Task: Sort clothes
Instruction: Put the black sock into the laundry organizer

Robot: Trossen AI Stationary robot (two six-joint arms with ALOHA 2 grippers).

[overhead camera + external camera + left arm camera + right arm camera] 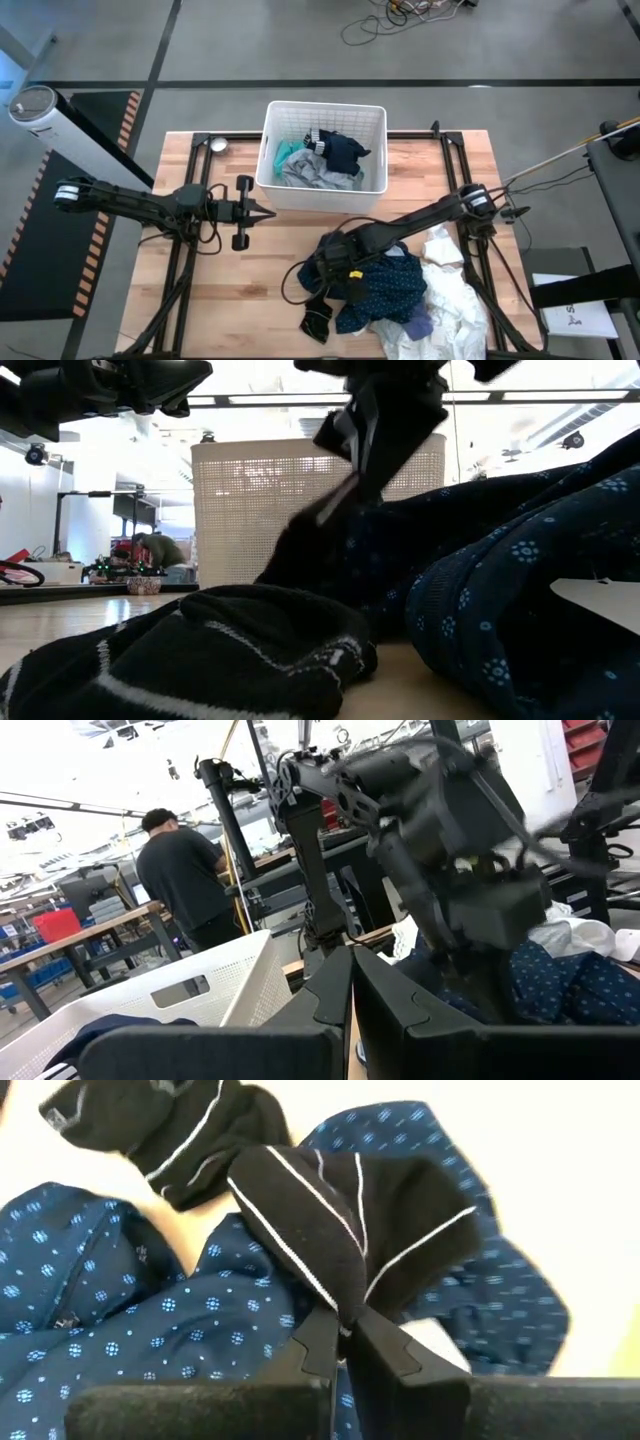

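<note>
Right gripper (345, 1330) clenched on a fold of black knit fabric with thin white stripes (340, 1220), pinched to a point between the dark fingers and lifted off the dark blue dotted garment (150, 1310) beneath. Seen from above at the near right of the wooden slatted surface (230, 290), over a rumpled heap: dark blue patterned cloth (395, 285), crumpled white pieces (455, 290), a scrap of purple (418, 325), and a black striped piece (318, 322) lying flat just beside the heap. Soft, wrinkled, shapeless folds throughout. Left gripper (262, 211) shut and empty, hovering just in front of the white slatted plastic basket (325, 115), well apart from the heap. Inside the basket: grey (315, 172), teal (287, 150) and navy with white print (340, 148) garments, bunched together. Rigid, boxy basket walls with fine perforated slats. Person in a dark top (185, 875) standing in the room beyond.
</note>
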